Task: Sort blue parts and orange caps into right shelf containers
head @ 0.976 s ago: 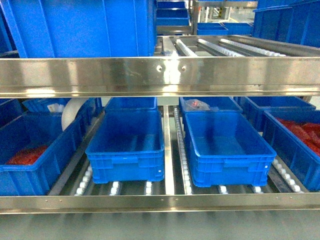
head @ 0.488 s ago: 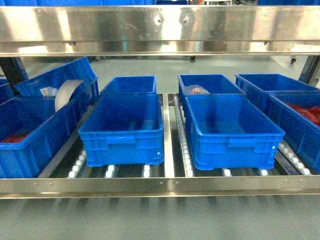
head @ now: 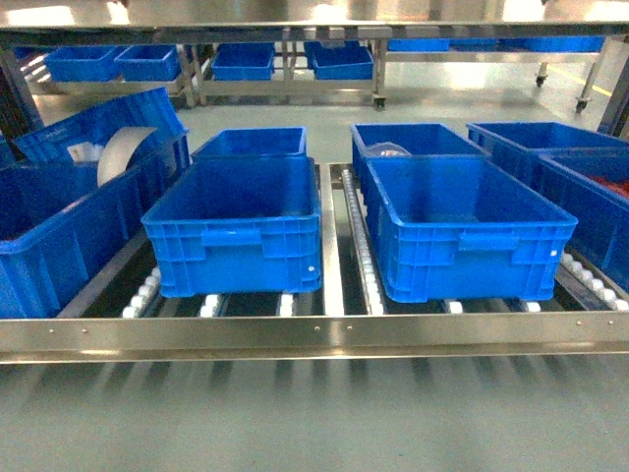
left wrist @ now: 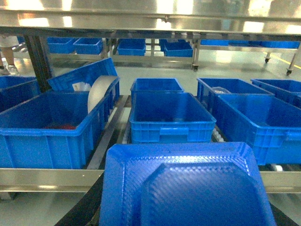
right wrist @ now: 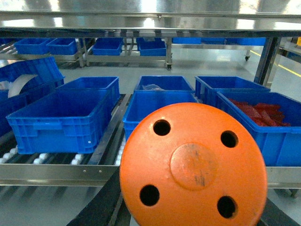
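A textured blue part (left wrist: 188, 188) fills the bottom of the left wrist view, with my left gripper shut on it. Dark fingers show on both sides of it. A round orange cap (right wrist: 193, 165) with several holes fills the bottom of the right wrist view, held in my shut right gripper, whose dark fingers (right wrist: 96, 202) flank it. Two empty blue containers (head: 236, 261) (head: 472, 261) stand side by side on the shelf ahead. Neither gripper shows in the head view.
A steel front rail (head: 314, 334) edges the roller shelf. A steel beam (head: 314, 15) runs overhead. At the left, tilted crates hold a white roll (head: 118, 152). The crate at the right (right wrist: 282, 146) holds red pieces (right wrist: 256, 110). Smaller crates sit behind the two.
The head view has dropped: the upper steel beam slid up to the top edge, the two middle crates appear at a flatter angle, and a far rack with crates has come into sight.
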Robot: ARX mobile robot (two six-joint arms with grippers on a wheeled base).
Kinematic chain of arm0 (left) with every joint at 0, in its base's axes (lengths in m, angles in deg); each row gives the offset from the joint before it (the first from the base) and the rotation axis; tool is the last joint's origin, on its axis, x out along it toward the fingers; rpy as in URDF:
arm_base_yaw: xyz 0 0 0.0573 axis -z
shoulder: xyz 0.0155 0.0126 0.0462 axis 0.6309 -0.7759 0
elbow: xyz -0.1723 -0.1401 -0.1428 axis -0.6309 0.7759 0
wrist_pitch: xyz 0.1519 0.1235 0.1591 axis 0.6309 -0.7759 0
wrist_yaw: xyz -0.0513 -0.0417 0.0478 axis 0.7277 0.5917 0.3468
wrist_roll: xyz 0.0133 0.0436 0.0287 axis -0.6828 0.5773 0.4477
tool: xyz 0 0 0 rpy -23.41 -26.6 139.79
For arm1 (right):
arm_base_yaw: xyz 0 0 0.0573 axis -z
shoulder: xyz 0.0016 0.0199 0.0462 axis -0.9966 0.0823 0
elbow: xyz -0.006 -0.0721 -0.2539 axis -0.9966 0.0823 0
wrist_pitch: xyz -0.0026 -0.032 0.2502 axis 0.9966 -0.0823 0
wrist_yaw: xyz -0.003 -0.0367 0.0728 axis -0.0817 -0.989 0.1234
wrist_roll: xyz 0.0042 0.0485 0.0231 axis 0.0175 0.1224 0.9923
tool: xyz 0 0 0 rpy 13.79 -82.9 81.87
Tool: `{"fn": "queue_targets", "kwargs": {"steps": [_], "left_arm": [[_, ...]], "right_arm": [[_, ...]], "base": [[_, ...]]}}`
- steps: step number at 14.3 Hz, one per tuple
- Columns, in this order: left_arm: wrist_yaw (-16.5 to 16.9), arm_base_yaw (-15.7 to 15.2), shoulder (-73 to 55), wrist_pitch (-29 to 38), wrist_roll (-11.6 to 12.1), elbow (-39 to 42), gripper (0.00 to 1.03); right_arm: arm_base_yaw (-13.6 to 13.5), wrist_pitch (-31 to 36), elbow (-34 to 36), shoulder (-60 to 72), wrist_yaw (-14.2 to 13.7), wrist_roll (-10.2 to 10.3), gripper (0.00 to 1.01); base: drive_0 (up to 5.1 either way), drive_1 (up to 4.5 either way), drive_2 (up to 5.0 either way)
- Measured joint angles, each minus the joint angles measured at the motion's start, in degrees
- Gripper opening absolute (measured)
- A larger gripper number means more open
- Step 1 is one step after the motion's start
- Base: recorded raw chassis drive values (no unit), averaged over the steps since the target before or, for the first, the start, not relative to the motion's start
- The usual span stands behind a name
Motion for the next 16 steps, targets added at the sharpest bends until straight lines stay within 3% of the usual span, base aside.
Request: {"fn": "queue_targets", "kwargs": {"steps": [16], "left_arm": [[0.0,0.0,0.0,0.0,0.0,0.0,0.43]], "right_arm": [[0.0,0.0,0.0,0.0,0.0,-0.1,0.43]], "base": [[0.0,0.0,0.0]]}}
